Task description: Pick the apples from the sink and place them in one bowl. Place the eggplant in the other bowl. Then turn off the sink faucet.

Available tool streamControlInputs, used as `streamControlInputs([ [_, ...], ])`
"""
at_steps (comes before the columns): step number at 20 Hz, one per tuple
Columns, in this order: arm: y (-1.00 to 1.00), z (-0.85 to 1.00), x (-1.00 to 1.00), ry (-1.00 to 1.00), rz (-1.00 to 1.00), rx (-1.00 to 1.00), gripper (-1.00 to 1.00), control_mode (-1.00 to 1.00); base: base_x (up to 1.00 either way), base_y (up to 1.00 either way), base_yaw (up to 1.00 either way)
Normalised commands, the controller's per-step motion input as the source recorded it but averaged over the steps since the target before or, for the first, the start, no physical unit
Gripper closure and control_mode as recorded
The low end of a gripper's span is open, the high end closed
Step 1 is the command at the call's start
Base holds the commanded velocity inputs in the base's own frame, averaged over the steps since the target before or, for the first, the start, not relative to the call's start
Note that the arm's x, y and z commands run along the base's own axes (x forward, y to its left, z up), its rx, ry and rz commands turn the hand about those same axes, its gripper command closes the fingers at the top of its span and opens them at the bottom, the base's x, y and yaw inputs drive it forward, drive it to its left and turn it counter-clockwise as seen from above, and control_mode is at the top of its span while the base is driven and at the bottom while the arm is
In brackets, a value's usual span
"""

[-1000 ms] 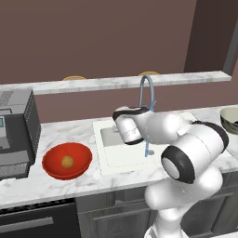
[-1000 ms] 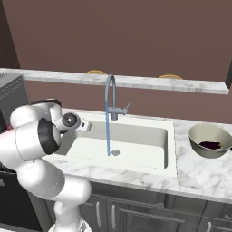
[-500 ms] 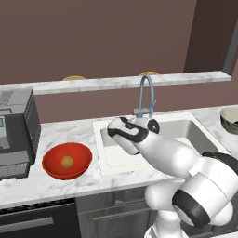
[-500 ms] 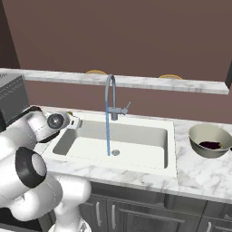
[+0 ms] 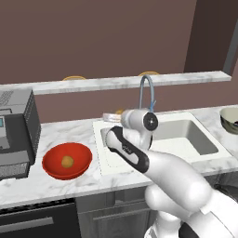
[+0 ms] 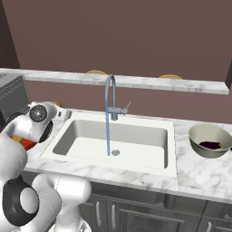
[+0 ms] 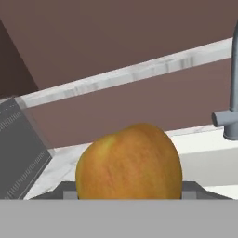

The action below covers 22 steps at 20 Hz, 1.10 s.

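Note:
My gripper (image 7: 129, 189) is shut on an orange-yellow apple (image 7: 129, 165), which bulks large in the hand view. From the left base view the gripper (image 5: 111, 116) hangs over the left rim of the white sink (image 5: 186, 139), with a sliver of the apple (image 5: 119, 112) showing. To its left stands the red bowl (image 5: 51, 168) with another apple (image 5: 68, 161) inside. The grey bowl (image 6: 199, 136) on the right counter holds the dark eggplant (image 6: 210, 145). From the sink faucet (image 6: 110, 97) a thin blue stream of water (image 6: 108, 136) runs down near the drain (image 6: 116, 152).
A dark grey appliance (image 5: 14, 135) sits on the counter left of the red bowl. A raised marble ledge (image 5: 116, 83) runs along behind the sink. My own white arm (image 5: 158, 167) crosses the sink's front left corner.
The arm has swung left from over the sink basin to its left rim, carrying the apple. The bowls and the running water are unchanged.

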Motion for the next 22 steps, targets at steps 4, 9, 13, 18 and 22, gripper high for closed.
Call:
streamControlInputs([
  [4, 0.33, 0.77, -0.18, 0.06, 0.0, 0.0, 1.0, -1.0, 0.0, 0.0, 0.0],
  [9, 0.45, 0.49, -0.19, 0.18, 0.02, 0.0, 1.0, -1.0, 0.0, 0.0, 0.0],
  [13, 0.45, 0.02, -0.33, 0.19, 0.0, 0.0, 1.0, -1.0, 0.0, 0.0, 0.0],
  [18, 0.34, -0.31, -0.51, 0.1, 0.0, 0.0, 1.0, -1.0, 0.0, 0.0, 0.0],
  [22, 0.13, -0.39, -0.54, 0.05, 0.02, 0.0, 1.0, -1.0, 0.0, 0.0, 0.0],
])
